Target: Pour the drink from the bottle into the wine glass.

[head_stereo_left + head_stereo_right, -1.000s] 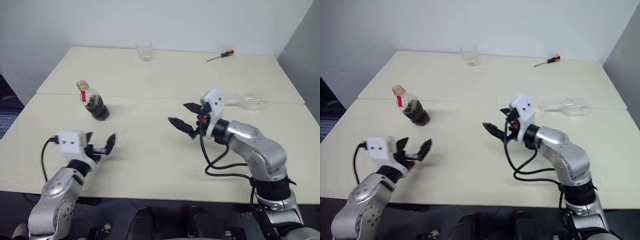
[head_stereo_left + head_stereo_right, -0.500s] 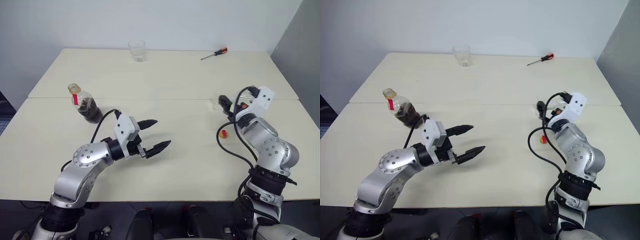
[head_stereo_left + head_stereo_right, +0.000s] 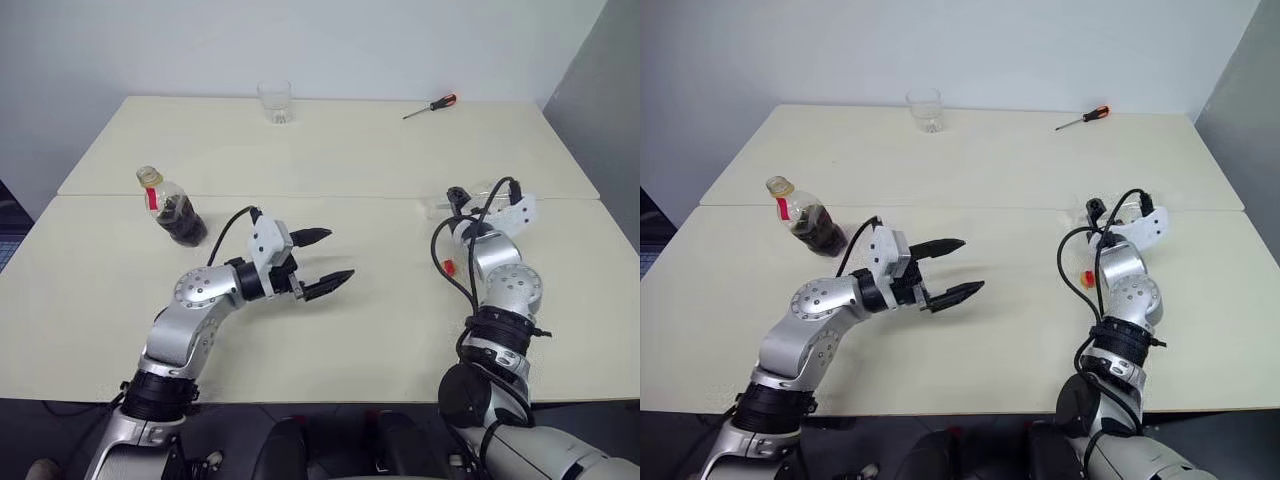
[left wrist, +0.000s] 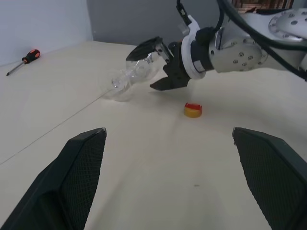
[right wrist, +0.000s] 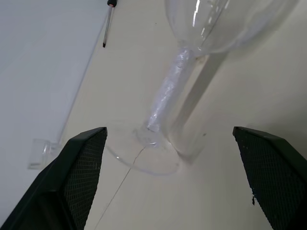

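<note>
The wine glass (image 4: 132,76) lies on its side on the surface (image 3: 330,170), with the right gripper (image 4: 160,67) spread apart around its stem. The left gripper (image 3: 325,262) hovers mid-surface, fingers apart and empty. The bottle (image 3: 175,208) stands at the left, uncapped.

Left gripper (image 3: 325,258) and right gripper (image 4: 154,65), both level, jaws wide apart, empty.

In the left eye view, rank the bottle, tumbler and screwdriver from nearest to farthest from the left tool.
1. bottle: on the near table, left of the left tool.
2. tumbler: at the far edge, straight back.
3. screwdriver: far edge, off to the right.
</note>
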You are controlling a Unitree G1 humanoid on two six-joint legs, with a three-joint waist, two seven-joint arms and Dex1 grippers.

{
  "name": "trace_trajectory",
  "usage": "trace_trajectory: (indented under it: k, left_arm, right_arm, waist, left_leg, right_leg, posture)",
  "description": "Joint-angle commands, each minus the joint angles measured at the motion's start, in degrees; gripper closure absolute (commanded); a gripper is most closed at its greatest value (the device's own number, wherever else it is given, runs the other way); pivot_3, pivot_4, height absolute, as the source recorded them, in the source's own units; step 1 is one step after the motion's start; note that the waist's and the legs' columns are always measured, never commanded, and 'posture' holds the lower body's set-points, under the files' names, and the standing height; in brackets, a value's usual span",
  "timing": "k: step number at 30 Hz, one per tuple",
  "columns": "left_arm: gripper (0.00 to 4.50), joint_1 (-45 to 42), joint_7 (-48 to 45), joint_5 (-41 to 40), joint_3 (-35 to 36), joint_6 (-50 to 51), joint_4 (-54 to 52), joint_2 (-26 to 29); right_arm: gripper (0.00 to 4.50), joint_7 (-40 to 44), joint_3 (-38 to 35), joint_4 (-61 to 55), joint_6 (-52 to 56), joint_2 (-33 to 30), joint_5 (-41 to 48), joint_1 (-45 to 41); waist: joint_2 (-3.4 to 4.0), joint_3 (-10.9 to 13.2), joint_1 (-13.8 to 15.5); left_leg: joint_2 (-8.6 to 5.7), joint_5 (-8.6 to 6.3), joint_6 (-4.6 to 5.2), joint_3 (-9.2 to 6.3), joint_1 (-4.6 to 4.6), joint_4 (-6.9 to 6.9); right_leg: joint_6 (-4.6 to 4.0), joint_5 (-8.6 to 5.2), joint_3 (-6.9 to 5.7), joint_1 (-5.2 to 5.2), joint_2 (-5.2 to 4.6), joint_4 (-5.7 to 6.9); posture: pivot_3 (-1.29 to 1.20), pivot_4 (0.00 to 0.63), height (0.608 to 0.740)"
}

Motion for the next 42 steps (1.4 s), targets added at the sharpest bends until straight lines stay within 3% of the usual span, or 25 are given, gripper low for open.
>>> trace_trajectory:
  k: [1, 21, 42]
  left_arm:
    - [0.01, -1.0, -0.1, 0.9, 0.4, -1.4, -0.8, -0.1]
    - [0.01, -3.5, 0.6, 0.7, 1.4, -0.2, -0.2, -0.4]
    - [0.01, -3.4, 0.4, 0.1, 2.3, 1.9, -1.6, 0.7]
  right_arm:
    - [0.0, 1.8, 0.9, 3.8, -5.9, -2.2, 0.6, -2.6]
    - [0.0, 10.8, 0.8, 36.8, -21.8, -10.0, 0.8, -15.8]
    - [0.0, 13.7, -0.5, 52.0, -32.0, -14.5, 0.5, -18.9]
  waist:
    - [0.05, 0.0, 0.0]
    - [0.08, 0.0, -0.1]
    - [0.08, 0.0, 0.2]
  left_leg:
    - [0.0, 0.0, 0.0, 0.01, 0.0, 0.0]
    - [0.02, 0.0, 0.0, 0.04, 0.01, 0.0]
    - [0.02, 0.01, 0.0, -0.01, 0.01, 0.07]
  right_leg:
    - [0.0, 0.0, -0.01, 0.0, 0.0, 0.0]
    - [-0.01, 0.0, 0.03, 0.0, -0.01, 0.03]
    - [0.0, 0.01, 0.07, 0.07, -0.03, 0.03]
  posture:
    - [0.0, 0.15, 0.74]
    - [0.0, 0.15, 0.74]
    - [0.0, 0.15, 0.74]
